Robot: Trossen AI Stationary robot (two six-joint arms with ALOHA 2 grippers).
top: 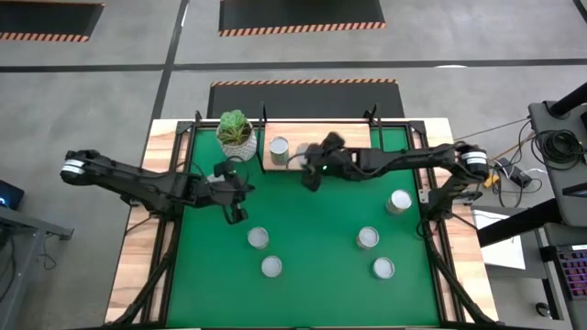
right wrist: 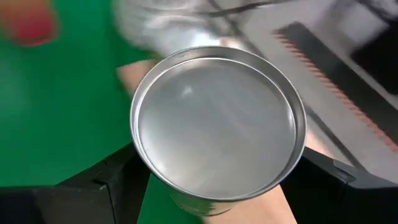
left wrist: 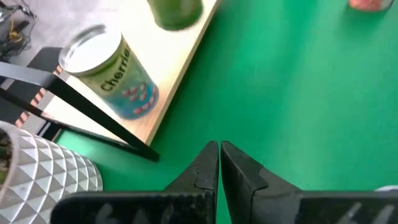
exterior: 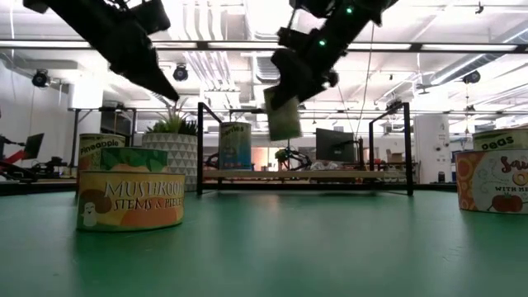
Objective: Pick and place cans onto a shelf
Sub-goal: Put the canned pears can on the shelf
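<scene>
My right gripper (top: 313,176) is part open, gripping a can (exterior: 285,117), held in the air just in front of the shelf (top: 347,137), a light wooden board with black posts. The can's shiny round top (right wrist: 217,124) fills the right wrist view. A can labelled Cherries (left wrist: 112,71) stands on the shelf's left part, also seen from above (top: 279,147). My left gripper (top: 238,214) is shut and empty above the mat, left of centre; its fingers show closed in the left wrist view (left wrist: 219,158). My right gripper pinches the can's side wall just below the top rim (right wrist: 144,163) between its two fingers, one on each side. The fingers (right wrist: 118,180) come from above, slanting down past the top. The can hangs tilted, clear of the mat and the shelf (exterior: 285,117).
Several more cans stand on the green mat (top: 312,275): two left of centre (top: 258,238) (top: 271,267), two right of centre (top: 368,238) (top: 383,268), one near the right edge (top: 399,201). A white pot with a green plant (top: 236,133) stands left of the shelf.
</scene>
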